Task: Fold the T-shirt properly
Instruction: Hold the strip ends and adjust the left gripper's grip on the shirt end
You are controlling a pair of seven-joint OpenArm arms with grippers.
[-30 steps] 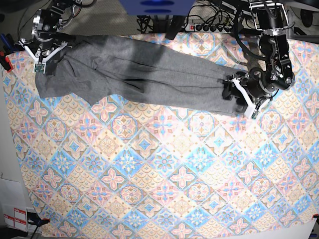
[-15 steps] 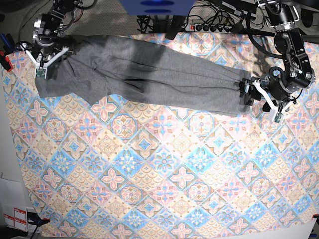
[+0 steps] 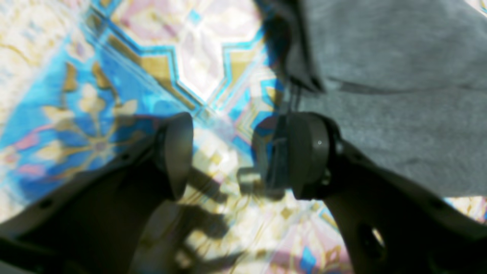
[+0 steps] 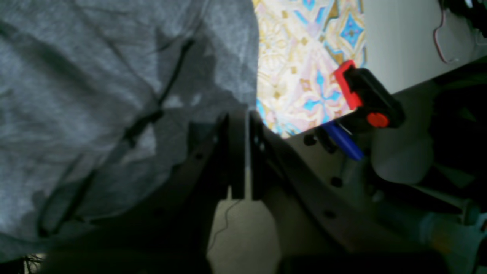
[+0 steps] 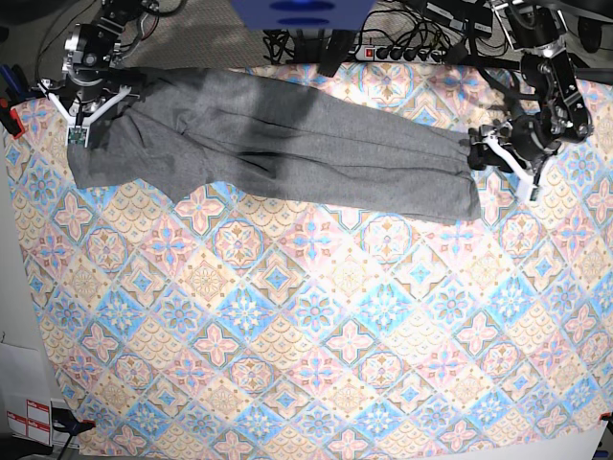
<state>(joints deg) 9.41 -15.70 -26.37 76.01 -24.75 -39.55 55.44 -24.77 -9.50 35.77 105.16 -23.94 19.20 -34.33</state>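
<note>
The grey T-shirt [image 5: 287, 144] lies stretched out in a long band across the far part of the tablecloth [image 5: 306, 316]. My right gripper [image 5: 79, 125] is at the shirt's left end. In the right wrist view the gripper [image 4: 239, 121] has its jaws pressed together at the edge of the T-shirt [image 4: 95, 76]. My left gripper [image 5: 484, 158] is just off the shirt's right end. In the left wrist view this gripper [image 3: 236, 152] is open and empty over the tablecloth [image 3: 114, 76], with the T-shirt [image 3: 399, 57] beside its right finger [image 3: 304, 156].
A red-and-black clamp [image 4: 361, 95] grips the table's left edge, also in the base view [image 5: 10, 115]. A power strip [image 5: 402, 53] and cables lie behind the table's far edge. The patterned cloth spreads toward the near edge.
My left gripper pulled the shirt's right end outward, then let go and moved away, open. My right gripper shifted slightly toward the far edge, still shut.
</note>
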